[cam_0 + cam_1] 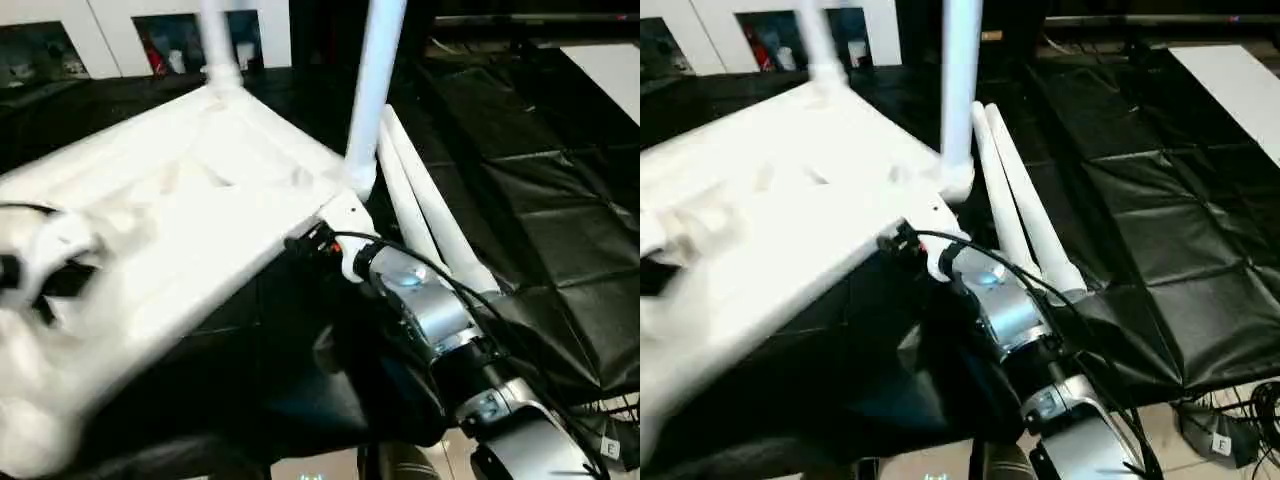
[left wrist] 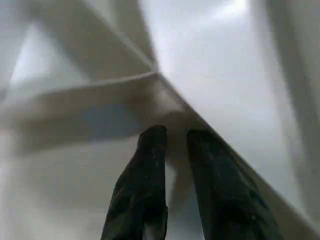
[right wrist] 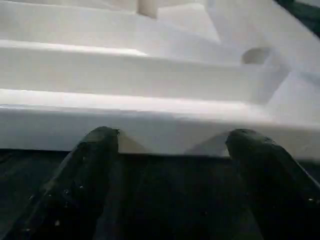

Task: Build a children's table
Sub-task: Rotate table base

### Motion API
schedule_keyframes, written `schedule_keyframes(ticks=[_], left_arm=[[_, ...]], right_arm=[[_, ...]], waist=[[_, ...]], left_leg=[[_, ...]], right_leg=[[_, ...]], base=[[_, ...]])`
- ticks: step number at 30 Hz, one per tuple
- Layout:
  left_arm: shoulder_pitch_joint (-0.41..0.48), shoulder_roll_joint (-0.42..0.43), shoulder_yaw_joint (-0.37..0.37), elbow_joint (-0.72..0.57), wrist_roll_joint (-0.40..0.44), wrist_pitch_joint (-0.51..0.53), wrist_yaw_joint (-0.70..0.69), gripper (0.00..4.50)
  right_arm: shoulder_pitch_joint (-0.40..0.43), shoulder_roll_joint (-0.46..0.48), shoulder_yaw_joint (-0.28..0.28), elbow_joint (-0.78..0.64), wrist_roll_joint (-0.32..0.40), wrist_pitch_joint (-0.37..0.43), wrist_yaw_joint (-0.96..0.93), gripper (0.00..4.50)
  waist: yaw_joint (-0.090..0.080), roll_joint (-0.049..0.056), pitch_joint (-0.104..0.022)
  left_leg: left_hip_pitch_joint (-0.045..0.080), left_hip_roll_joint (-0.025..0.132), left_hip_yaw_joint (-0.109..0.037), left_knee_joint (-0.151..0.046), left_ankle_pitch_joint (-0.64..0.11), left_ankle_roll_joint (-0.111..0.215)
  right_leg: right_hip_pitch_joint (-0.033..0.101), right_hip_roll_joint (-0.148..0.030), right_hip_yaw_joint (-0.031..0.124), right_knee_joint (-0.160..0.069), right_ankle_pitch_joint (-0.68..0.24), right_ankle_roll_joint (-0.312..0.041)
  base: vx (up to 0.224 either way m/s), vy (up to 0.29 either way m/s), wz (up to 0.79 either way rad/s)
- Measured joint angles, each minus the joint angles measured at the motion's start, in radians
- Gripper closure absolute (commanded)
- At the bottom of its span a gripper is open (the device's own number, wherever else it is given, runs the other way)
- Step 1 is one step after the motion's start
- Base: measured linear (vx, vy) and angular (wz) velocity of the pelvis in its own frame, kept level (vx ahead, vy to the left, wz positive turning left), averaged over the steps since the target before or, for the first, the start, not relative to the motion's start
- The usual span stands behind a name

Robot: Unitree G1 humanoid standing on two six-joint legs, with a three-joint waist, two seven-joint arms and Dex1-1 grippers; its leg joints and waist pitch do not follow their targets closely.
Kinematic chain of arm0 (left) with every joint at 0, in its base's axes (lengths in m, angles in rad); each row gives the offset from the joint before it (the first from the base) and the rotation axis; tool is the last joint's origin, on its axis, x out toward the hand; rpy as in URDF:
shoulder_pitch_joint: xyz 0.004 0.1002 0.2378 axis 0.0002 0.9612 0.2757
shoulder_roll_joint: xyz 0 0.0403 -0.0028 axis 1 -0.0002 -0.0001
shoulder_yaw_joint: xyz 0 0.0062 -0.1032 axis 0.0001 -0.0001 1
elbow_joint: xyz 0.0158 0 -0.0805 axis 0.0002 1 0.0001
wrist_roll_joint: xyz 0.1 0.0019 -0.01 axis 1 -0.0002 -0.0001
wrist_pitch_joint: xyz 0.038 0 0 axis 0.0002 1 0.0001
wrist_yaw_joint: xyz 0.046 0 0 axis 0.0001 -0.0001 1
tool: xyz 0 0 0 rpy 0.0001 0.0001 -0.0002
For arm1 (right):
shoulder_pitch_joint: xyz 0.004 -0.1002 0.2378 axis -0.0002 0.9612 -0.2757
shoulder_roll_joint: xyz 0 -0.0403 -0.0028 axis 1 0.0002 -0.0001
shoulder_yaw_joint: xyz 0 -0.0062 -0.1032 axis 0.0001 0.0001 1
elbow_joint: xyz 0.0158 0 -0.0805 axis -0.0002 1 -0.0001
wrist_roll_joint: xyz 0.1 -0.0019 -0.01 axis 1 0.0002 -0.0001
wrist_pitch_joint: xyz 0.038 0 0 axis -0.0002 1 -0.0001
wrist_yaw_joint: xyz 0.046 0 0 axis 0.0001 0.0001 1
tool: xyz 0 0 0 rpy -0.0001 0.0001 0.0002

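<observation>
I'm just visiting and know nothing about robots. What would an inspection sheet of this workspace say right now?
Surface: black quilted mat, creased near its front edge.
Job's things: white tabletop lies underside up, tilted; two legs stand upright in its corner sockets; two spare legs lie side by side on the mat.
Clutter: nothing seen.
Grippers: right gripper is open, its fingers at the tabletop's edge; left gripper has its fingers close together against the ribbed underside; whether it grips a rib cannot be told.
Cables: a black cable runs along the right forearm; loose cables lie on the floor.
Surroundings: white cabinet with dark panels behind the mat.
</observation>
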State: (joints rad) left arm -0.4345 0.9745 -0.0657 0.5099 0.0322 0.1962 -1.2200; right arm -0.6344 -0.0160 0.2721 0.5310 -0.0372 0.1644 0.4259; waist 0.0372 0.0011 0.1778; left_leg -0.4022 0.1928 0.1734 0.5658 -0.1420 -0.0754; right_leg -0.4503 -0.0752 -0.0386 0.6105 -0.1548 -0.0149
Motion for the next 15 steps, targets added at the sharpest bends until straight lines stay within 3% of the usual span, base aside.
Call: schedule_keyframes(ticks=[7, 15], left_arm=[[0.018, -0.011, 0.003, -0.071, -0.028, 0.031, -0.011, 3.51], [0.077, -0.038, 0.019, -0.242, -0.089, 0.138, -0.024, 3.51]], right_arm=[[-0.003, 0.014, 0.001, 0.032, -0.001, -0.021, 0.015, 0.7], [-0.003, 0.015, -0.008, 0.053, -0.003, -0.038, 0.02, 0.7]], waist=[[-0.002, -0.003, 0.0], [-0.007, -0.01, -0.002]], left_leg=[[0.001, 0.0, 0.0, 0.0, 0.0, 0.0], [0.0, 0.001, 0.0, 0.001, 0.0, 0.0]], right_leg=[[0.0, 0.0, 0.0, 0.002, 0.001, 0.0], [0.0, 0.0, 0.0, 0.002, 0.001, 0.0]], base=[[0.0, 0.0, 0.0], [0.0, 0.0, 0.0]])
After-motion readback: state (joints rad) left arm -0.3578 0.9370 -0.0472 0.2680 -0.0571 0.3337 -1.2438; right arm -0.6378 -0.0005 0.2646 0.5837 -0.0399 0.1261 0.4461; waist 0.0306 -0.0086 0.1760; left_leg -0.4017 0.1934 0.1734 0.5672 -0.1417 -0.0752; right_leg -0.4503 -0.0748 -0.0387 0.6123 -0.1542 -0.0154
